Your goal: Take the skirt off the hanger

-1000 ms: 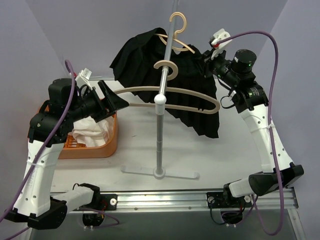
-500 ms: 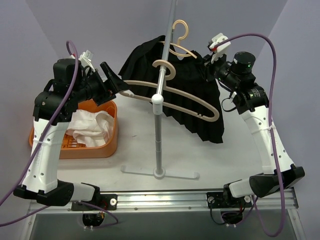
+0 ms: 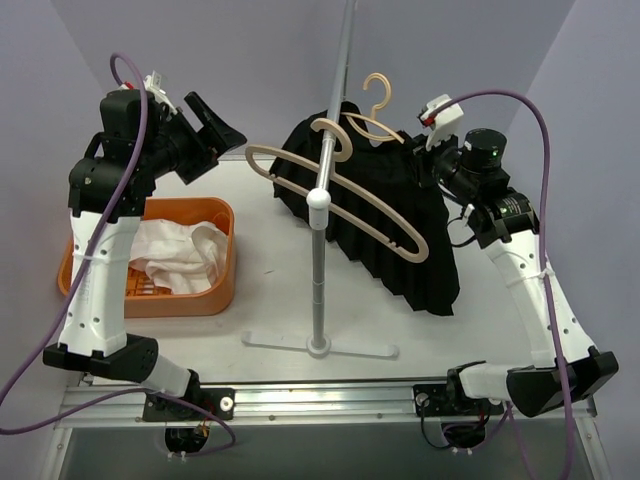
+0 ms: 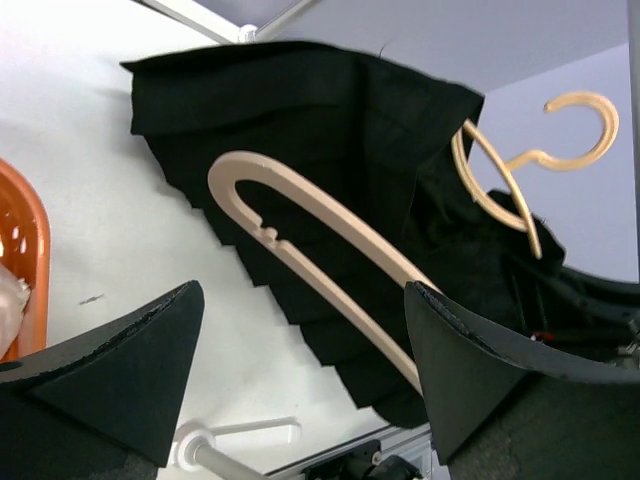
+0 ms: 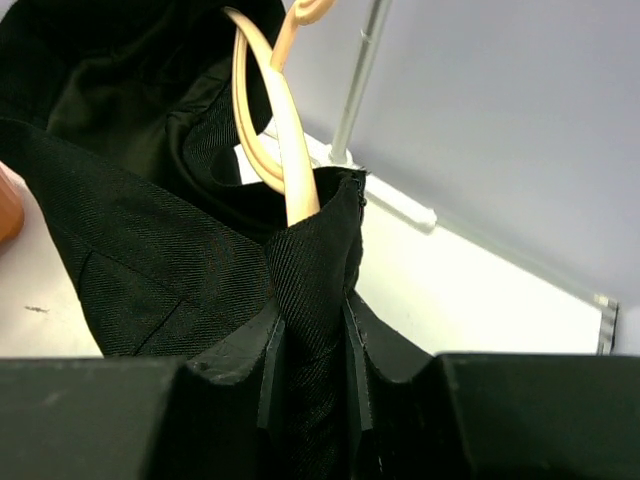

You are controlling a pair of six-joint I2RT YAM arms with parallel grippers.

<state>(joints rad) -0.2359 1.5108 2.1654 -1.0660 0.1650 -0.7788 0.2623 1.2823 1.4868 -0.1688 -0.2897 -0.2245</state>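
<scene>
The black pleated skirt (image 3: 400, 215) is on a beige hanger (image 3: 376, 97) that is off the stand, draping down to the right. A second, larger beige hanger (image 3: 340, 205) hangs bare in front of it. My right gripper (image 3: 428, 152) is shut on the skirt's waistband (image 5: 312, 270), right beside the hanger's arm (image 5: 285, 130). My left gripper (image 3: 215, 130) is open and empty, raised to the left, apart from the bare hanger's left end (image 4: 235, 180). The skirt (image 4: 300, 110) fills the middle of the left wrist view.
A grey stand pole (image 3: 320, 270) with a flat foot (image 3: 320, 347) rises mid-table. An orange basket (image 3: 226, 275) holding white cloth (image 3: 180, 250) sits at the left, under my left arm. Grey walls close the back.
My left gripper rose up and left, off the bare hanger's end. The skirt slid right, its left part dropping lower. The right gripper shifted slightly right, still holding.
</scene>
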